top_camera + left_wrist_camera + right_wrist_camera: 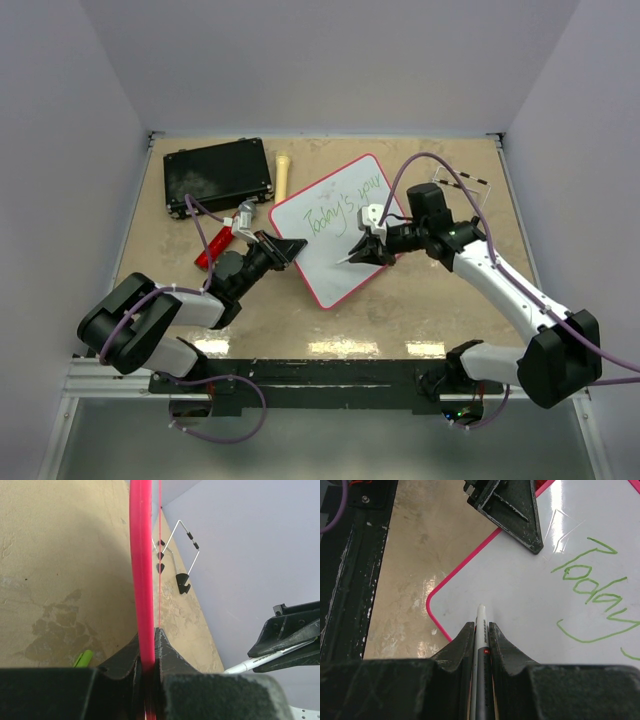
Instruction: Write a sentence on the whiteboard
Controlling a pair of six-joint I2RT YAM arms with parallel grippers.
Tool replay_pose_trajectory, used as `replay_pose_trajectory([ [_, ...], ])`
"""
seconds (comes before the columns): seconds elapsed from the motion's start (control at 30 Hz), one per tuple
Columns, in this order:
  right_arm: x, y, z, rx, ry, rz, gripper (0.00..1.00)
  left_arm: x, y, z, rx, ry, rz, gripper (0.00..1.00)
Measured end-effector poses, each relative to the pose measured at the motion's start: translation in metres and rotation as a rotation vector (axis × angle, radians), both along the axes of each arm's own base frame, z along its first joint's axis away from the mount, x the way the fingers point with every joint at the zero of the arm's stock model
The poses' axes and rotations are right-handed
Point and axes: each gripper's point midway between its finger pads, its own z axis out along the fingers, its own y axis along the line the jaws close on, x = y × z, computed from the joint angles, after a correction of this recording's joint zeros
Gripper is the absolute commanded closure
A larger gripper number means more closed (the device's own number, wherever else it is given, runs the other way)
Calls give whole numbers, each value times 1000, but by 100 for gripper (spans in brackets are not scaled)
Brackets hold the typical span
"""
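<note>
The whiteboard point(330, 262), white with a red-pink rim, is held up tilted above the middle of the table. Green cursive words point(345, 210) reading "Today's you" run along its upper part; they also show in the right wrist view point(592, 580). My left gripper point(292, 248) is shut on the board's left rim point(141, 580). My right gripper point(365, 252) is shut on a white marker point(481, 630), its tip over the blank lower part of the board point(520, 610). The marker also shows in the left wrist view point(250, 663).
A black case point(218, 176) lies at the back left, a wooden stick point(283, 175) beside it. A red tool point(215, 247) with a grey head lies left of the board. A wire stand point(470, 190) stands at the back right. A green cap point(84, 658) lies near my left jaws.
</note>
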Motion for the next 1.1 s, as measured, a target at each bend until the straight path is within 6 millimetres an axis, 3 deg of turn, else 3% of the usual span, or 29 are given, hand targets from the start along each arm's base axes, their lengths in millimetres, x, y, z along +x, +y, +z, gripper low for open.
replay_pose_trajectory([
  [0.4, -24, 18, -6, -29, -13, 91, 100, -1, 0, -1, -1, 0, -2, 100],
  [0.77, -12, 12, -10, -82, -34, 26, 100, -1, 0, 0, -2, -1, -3, 100],
  [0.97, -14, 27, -8, -71, -32, 26, 100, -2, 0, 0, -3, -3, -7, 100],
  [1.1, 0, 39, -1, -45, -58, -47, 100, -2, 0, 0, -4, -3, -10, 100],
])
